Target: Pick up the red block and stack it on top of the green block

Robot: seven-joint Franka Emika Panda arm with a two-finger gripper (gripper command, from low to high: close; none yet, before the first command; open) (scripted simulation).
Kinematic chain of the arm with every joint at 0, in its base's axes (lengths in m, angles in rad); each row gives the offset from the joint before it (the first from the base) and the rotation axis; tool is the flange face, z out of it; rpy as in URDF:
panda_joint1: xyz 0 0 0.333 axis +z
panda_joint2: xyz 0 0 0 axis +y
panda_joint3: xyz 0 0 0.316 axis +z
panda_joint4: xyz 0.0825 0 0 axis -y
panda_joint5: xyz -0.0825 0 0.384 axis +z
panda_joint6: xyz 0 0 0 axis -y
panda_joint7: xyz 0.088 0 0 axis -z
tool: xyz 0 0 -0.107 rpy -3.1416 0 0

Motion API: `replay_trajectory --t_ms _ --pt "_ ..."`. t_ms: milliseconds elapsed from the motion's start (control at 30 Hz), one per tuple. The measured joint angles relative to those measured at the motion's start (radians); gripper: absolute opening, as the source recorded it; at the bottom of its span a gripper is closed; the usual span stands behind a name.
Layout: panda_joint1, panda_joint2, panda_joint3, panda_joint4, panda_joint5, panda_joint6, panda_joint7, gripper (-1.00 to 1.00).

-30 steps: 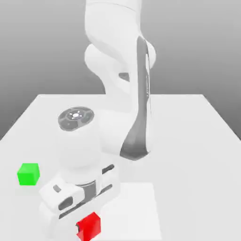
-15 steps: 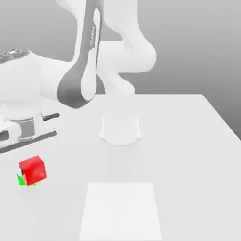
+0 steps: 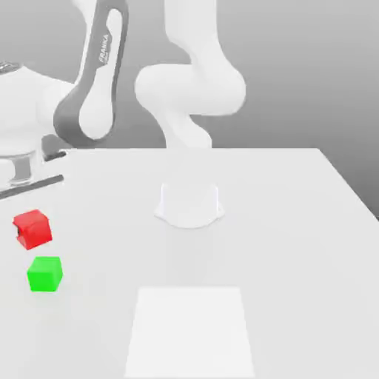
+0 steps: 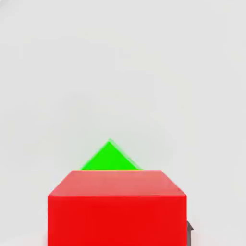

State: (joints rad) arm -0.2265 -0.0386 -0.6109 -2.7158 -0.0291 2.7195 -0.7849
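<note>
The red block [image 3: 33, 229] hangs in the air at the exterior view's left, a little above the table. My gripper [image 3: 28, 225] is shut on it, and the hand above it reaches in from the left edge. The green block [image 3: 44, 274] sits on the table just below and slightly to the right of the red one, with a small gap between them. In the hand view the red block [image 4: 116, 206] sits close up between my fingers, and one corner of the green block [image 4: 110, 157] peeks out beyond its top edge. A dark fingertip [image 4: 190, 231] shows beside the red block.
The arm's round white base [image 3: 189, 203] stands at the middle of the white table [image 3: 296, 222]. A lighter square patch [image 3: 189, 329] lies on the table's front. The arm's upper links arch over the back left.
The arm has swung from the table's front to the left with the red block in its grip. Since half a second ago the red block has moved toward the table's back and a little left and now shows apart from the green block.
</note>
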Motion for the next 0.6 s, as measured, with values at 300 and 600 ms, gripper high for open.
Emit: replay_trajectory --t_ms 300,600 --pt "0.006 0.096 0.028 0.004 0.161 0.069 -0.115 -1.00" --pt "-0.033 0.210 0.108 0.009 0.326 0.128 -0.235 1.00"
